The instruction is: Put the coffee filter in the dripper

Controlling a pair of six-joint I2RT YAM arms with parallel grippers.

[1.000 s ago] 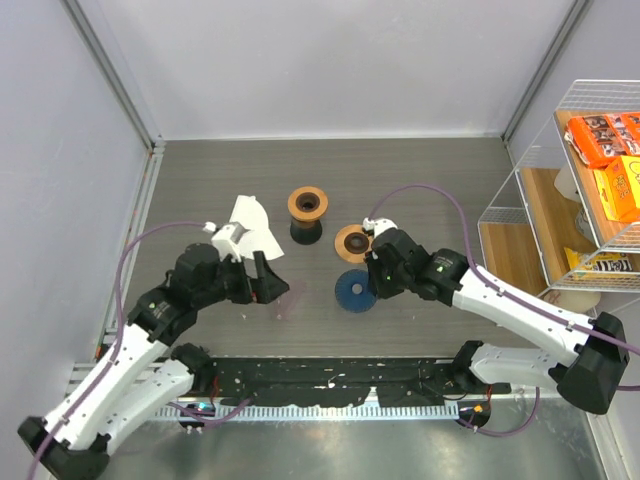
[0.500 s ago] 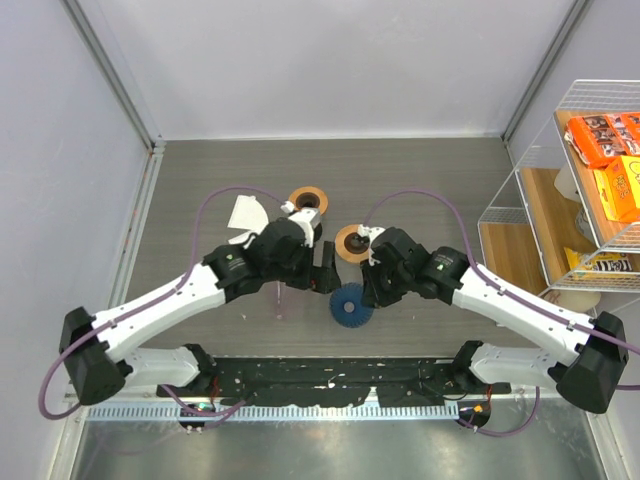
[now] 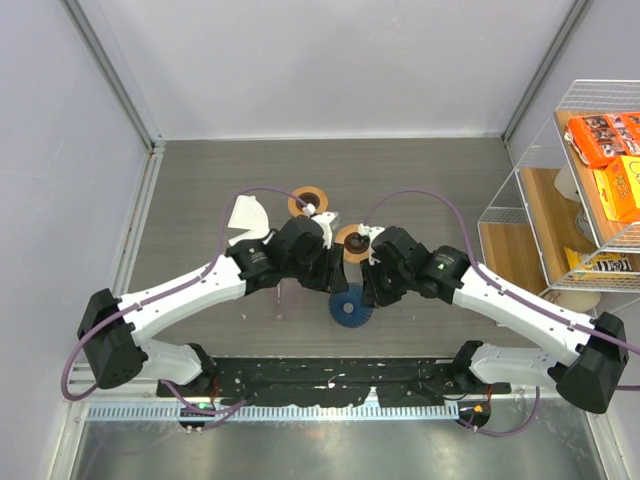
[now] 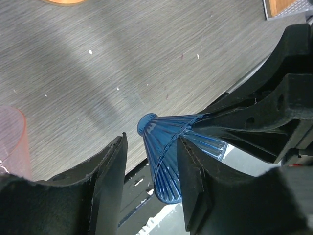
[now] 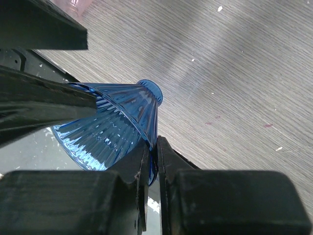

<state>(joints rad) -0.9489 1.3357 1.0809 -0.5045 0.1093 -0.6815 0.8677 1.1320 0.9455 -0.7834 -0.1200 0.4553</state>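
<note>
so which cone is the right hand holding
The dark blue ribbed dripper, pinched at its rim by the right hand; the pale pink cone sits ungripped.

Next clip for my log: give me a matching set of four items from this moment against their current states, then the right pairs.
Items:
1. dripper
2. coffee filter
3. left hand
4. right hand

States:
A. open, gripping nothing
B. white, lying on the table, apart from both hands
C. shut on a ribbed wall
D. blue, pinched by its wall

Pairs: 1-D, 2-B, 3-A, 4-C
</note>
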